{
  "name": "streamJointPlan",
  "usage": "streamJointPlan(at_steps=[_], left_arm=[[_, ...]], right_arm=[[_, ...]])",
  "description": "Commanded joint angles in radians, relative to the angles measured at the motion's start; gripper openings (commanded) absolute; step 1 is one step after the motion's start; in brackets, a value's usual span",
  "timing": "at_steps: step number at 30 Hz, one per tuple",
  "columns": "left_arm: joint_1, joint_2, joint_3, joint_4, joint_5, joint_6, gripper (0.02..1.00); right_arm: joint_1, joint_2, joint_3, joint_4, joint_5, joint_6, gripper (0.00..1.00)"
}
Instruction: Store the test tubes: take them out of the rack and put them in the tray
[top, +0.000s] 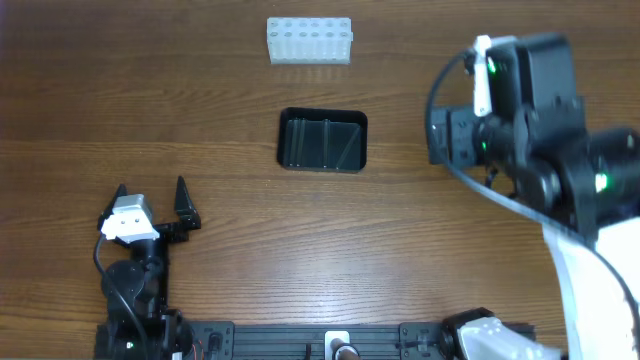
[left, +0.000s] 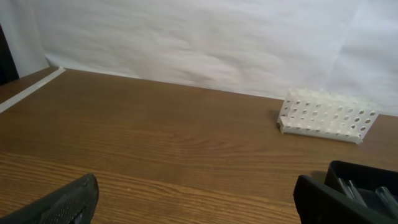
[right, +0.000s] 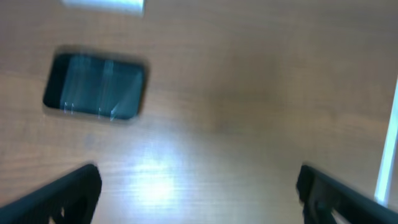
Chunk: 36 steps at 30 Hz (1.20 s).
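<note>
The white test tube rack (top: 310, 42) stands at the far middle of the wooden table, and no tubes stick out of it in the left wrist view (left: 326, 115). In front of it lies the black tray (top: 323, 114) with clear test tubes (top: 325, 143) lying inside. My left gripper (top: 152, 197) sits low at the near left, open and holding nothing, well away from the tray (left: 373, 177). My right arm (top: 530, 110) is raised high to the right of the tray. Its gripper (right: 199, 199) is open and looks down on bare wood, with the tray (right: 96, 86) off to one side.
Bare wooden tabletop surrounds the rack and tray. A pale strip (left: 31, 90) marks the table's left edge, and a white backdrop (left: 199, 37) rises behind the far edge. Another light strip (right: 388, 143) runs along the right side.
</note>
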Motion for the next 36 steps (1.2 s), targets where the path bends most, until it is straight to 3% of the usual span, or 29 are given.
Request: streamJointPlan(at_steps=[1, 11, 18, 26, 36], left_arm=[[0.003, -0.006, -0.004, 0.000, 0.009, 0.018, 0.998], [0.003, -0.006, -0.004, 0.000, 0.009, 0.018, 0.998], [0.003, -0.006, -0.004, 0.000, 0.009, 0.018, 0.998], [0.003, -0.006, -0.004, 0.000, 0.009, 0.018, 1.000], [0.003, -0.006, -0.004, 0.000, 0.009, 0.018, 0.998]], right_arm=[[-0.029, -0.172, -0.285, 0.223, 0.024, -0.010, 0.993], [-0.095, -0.358, -0.789, 1.229, 0.020, -0.098, 0.991], [-0.128, -0.358, -1.006, 1.717, 0.020, -0.098, 0.991], [-0.152, -0.385, -1.229, 1.992, 0.020, -0.098, 0.993], [-0.236, -0.760, -1.596, 1.977, 0.020, -0.098, 0.991]])
